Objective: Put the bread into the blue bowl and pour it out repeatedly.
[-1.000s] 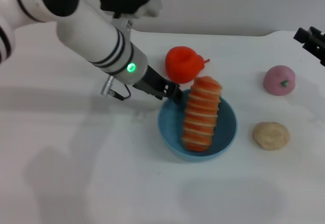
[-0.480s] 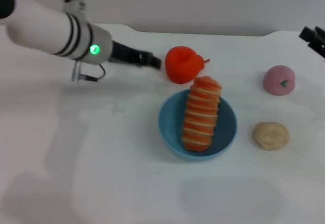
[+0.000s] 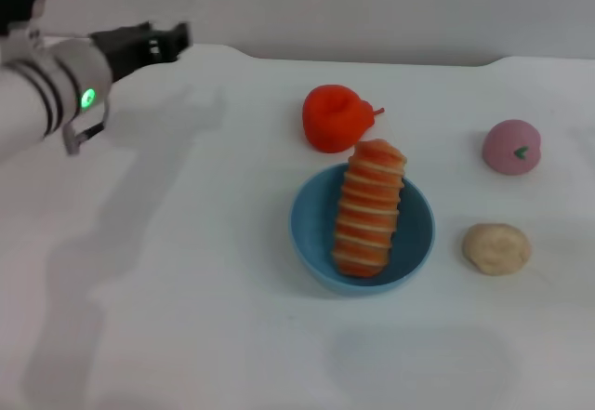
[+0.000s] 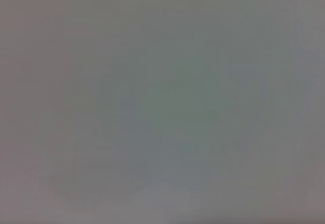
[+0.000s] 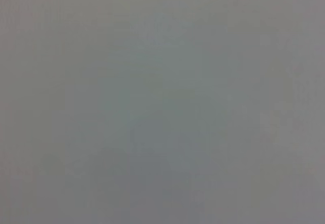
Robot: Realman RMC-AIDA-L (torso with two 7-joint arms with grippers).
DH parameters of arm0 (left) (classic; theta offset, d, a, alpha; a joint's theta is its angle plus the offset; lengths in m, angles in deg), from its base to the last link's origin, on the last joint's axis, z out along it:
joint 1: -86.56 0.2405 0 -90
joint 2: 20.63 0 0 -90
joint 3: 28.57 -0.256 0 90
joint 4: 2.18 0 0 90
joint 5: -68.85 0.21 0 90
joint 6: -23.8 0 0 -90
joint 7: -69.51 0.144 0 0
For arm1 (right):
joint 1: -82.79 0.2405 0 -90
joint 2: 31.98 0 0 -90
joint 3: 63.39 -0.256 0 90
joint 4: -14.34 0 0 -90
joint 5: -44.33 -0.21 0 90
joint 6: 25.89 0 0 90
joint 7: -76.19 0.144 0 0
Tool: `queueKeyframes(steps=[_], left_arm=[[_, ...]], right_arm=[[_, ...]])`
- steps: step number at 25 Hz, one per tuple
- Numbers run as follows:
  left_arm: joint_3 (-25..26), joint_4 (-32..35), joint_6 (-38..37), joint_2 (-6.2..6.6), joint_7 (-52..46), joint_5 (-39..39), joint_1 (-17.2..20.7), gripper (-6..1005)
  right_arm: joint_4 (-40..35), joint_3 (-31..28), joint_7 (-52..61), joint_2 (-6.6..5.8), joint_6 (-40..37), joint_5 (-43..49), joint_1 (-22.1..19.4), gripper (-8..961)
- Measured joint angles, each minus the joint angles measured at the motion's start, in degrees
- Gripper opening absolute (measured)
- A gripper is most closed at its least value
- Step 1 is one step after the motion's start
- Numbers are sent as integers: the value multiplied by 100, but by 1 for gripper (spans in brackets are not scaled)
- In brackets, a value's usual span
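Your blue bowl (image 3: 307,229) sits mid-counter (image 3: 186,289) with the bread (image 3: 369,207) lying in it, striped face up, its far end propped over the rim. Your left pincer (image 3: 177,40) hangs at the far left, well apart, holding nothing; you cannot tell its gap. Both wrist views show only blank grey

The left arm (image 3: 42,103) is a thick white tube ringed with two thin black bands, and a small round green light glows on it; a thin dark cable loops beneath, and the left gripper (image 3: 153,42) is black and boxy
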State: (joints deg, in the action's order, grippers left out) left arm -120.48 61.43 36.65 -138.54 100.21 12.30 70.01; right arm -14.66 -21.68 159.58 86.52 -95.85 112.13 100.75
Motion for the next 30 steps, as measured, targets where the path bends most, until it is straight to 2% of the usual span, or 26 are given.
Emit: queueKeyframes(steps=[4, 7, 8, 11, 14, 16, 21, 23, 26, 30], left_arm=[[-811, -45, -1840, 4, 17, 58, 472, 473], [-1659, -461, -3782, 6, 19, 333, 674, 472], [-1884, -656, -4353, 2, 13, 471, 678, 471], [-2768, -1923, -6635, -40, -52, 790, 398, 472], [-3373, -2810, -8022, -56, -242, 787, 92, 473], [-3459, -2987, -8333, -54, -506, 783, 16, 473], [-3443, -3321, -8123, -50, -1190, 784, -60, 472], [-3469, -3537, -8024, -49, -1529, 785, -93, 471], [-3473, -3706, -7888, -52, -1686, 787, -106, 471], [-3476, -3775, -7713, -51, -1737, 823, -97, 471]], right_arm=[[480, -852, 49, -9, -83, -92, -12, 475], [908, -1258, 42, -16, -128, -437, -23, 475], [984, -1298, 14, -16, -141, -520, -39, 475], [1088, -1300, -297, -3, -147, -588, -61, 475], [1474, -1371, -1473, 22, -38, -681, 52, 475], [1933, -1447, -2740, 39, 30, -900, 215, 475], [3373, -1481, -6695, 102, -137, -1771, 779, 476], [3825, -1482, -7740, 107, -244, -1959, 1005, 476], [4077, -1489, -8558, 109, -318, -1987, 1205, 477], [4095, -1496, -8517, 109, -366, -1969, 1298, 477]])
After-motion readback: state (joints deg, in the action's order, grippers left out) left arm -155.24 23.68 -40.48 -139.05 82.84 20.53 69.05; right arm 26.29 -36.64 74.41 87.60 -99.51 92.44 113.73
